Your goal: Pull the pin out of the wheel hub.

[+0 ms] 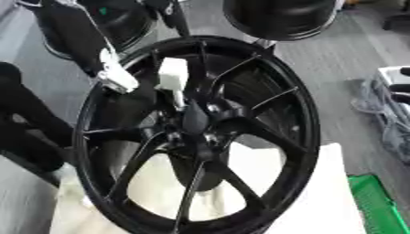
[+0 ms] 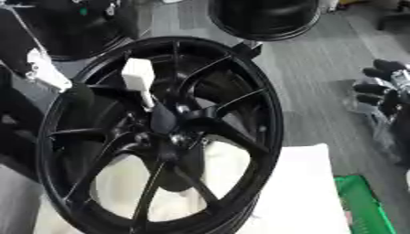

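Black alloy, many-spoked, the wheel (image 1: 196, 135) stands tilted on a white sheet (image 2: 296, 192), and the pin (image 2: 140, 82), a white block-shaped head on a thin white stem, sticks out of the wheel's centre up and toward the upper left; its tip is seated at the centre, so by my reading the pull has not begun and the step in hand is the approach. Right of the wheel, well apart from its rim, the right robot hand (image 2: 383, 91) shows in both eye views, dark fingers curled and holding nothing. Left of the wheel, a black arm with a white fitting (image 1: 116, 75) crosses the rim near the pin's head, but whether that is the left robot hand, and how its fingers stand, I cannot tell. Next, I judge, a hand must close round the white head and draw it out along the stem's line, away from the wheel's centre
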Controlling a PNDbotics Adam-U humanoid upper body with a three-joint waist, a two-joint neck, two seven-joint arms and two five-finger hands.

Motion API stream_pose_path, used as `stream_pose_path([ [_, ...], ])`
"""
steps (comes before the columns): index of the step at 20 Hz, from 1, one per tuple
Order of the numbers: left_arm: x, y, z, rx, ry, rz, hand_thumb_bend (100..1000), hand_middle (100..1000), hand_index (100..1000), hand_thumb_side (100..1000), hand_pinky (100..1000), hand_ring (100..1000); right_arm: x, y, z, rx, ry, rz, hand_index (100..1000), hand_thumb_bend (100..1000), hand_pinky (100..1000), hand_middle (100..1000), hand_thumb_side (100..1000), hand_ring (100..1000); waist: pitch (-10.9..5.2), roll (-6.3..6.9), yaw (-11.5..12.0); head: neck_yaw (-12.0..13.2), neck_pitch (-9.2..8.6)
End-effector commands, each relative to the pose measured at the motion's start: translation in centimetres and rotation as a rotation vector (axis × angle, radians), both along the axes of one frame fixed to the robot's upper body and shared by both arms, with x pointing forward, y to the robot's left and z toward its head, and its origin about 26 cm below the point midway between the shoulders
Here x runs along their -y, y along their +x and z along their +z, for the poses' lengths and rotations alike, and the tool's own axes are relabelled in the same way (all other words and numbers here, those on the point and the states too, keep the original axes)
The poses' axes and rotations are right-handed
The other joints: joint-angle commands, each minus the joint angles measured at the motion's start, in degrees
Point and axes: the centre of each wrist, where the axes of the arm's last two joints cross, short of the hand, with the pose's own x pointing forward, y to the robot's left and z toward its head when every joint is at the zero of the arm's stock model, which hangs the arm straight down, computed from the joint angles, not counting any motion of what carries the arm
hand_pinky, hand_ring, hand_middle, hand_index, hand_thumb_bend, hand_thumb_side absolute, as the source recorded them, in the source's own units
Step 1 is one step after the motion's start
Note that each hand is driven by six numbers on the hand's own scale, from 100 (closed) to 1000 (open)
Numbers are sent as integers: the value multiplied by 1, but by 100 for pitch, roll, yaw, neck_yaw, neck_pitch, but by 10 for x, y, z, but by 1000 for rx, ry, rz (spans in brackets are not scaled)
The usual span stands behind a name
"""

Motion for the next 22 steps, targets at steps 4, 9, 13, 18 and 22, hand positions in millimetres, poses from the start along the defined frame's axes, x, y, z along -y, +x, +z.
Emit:
stream_pose_path([
  [4, -1, 8, 8, 51, 15, 58, 594, 835, 873, 423, 899, 893, 4, 0, 8, 18, -40, 2, 863, 100, 775, 795, 806, 738, -172, -27, 6, -10, 4],
  [9, 1, 20, 3, 48, 23, 110, 596, 841, 871, 412, 899, 894, 3, 1, 7, 13, -40, 2, 863, 100, 775, 795, 810, 738, -172, -34, -5, -9, 3],
  [13, -1, 29, 0, 42, 21, 151, 595, 839, 869, 410, 893, 891, 3, 2, 6, 10, -39, 4, 863, 100, 775, 795, 813, 738, -165, -37, -21, -15, -5],
  [18, -5, 39, -4, 14, 10, 193, 584, 842, 874, 432, 890, 891, 3, 3, 6, 13, -43, -6, 864, 100, 775, 795, 810, 738, -154, -39, -44, -4, -7],
  [22, -9, 47, -7, -6, -1, 224, 573, 846, 882, 454, 888, 892, 3, 4, 6, 11, -48, -8, 864, 100, 776, 796, 814, 738, -149, -42, -53, -4, -11],
])
